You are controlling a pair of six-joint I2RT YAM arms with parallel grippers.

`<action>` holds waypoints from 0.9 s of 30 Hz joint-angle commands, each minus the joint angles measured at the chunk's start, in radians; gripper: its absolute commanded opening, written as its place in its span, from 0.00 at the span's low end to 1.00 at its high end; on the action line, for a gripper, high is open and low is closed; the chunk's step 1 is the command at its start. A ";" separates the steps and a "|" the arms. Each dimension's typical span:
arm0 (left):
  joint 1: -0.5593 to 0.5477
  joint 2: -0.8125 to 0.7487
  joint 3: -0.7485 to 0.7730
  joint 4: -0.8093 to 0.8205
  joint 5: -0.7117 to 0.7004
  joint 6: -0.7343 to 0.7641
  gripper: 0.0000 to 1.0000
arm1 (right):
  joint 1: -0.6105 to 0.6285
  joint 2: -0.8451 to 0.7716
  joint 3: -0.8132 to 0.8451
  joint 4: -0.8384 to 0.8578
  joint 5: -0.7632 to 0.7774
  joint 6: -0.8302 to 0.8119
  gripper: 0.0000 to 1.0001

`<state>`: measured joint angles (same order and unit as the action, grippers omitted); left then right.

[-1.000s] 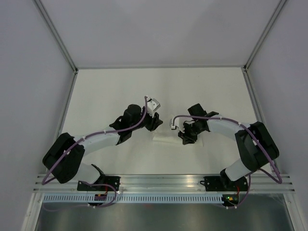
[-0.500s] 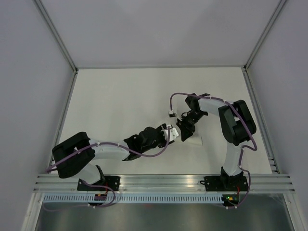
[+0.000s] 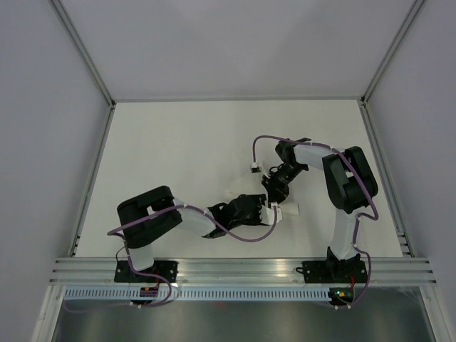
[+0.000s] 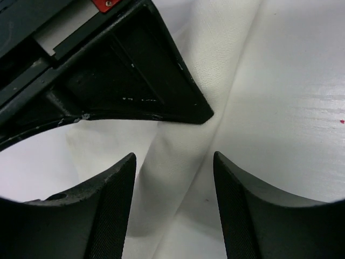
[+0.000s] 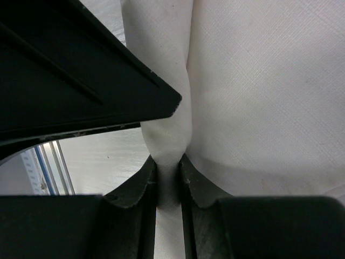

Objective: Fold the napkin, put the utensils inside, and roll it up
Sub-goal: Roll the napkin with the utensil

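The napkin (image 5: 164, 129) lay bunched on the table (image 3: 178, 142) between both grippers. A ridge of it was pinched by the right gripper (image 5: 168, 181); the left gripper (image 4: 173, 162) was held spread over it. Folding was judged in hand; next a free edge would need to be grasped.

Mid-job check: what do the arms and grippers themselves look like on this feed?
The left arm and right arm have white link shells with bulky black joint housings. A purple cable runs along each arm. The left gripper and right gripper are matte black, with curved, finely textured fingers.
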<state>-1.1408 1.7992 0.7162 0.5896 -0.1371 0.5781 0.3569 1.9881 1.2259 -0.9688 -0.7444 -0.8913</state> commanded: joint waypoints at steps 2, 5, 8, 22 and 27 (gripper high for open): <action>-0.002 0.052 0.038 0.023 0.010 0.108 0.65 | 0.005 0.097 -0.045 0.079 0.177 -0.066 0.14; 0.004 0.072 0.057 -0.031 0.025 0.108 0.64 | 0.004 0.097 -0.043 0.076 0.175 -0.067 0.14; 0.016 0.075 0.069 -0.097 0.057 0.085 0.48 | 0.004 0.095 -0.045 0.079 0.177 -0.067 0.14; 0.070 0.086 0.172 -0.387 0.296 -0.069 0.02 | -0.010 -0.052 -0.078 0.137 0.140 -0.005 0.51; 0.085 0.100 0.204 -0.457 0.366 -0.122 0.02 | -0.035 -0.152 -0.083 0.174 0.122 0.052 0.68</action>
<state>-1.0599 1.8473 0.9161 0.3222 0.1089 0.5644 0.3424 1.8828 1.1591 -0.9325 -0.7296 -0.8425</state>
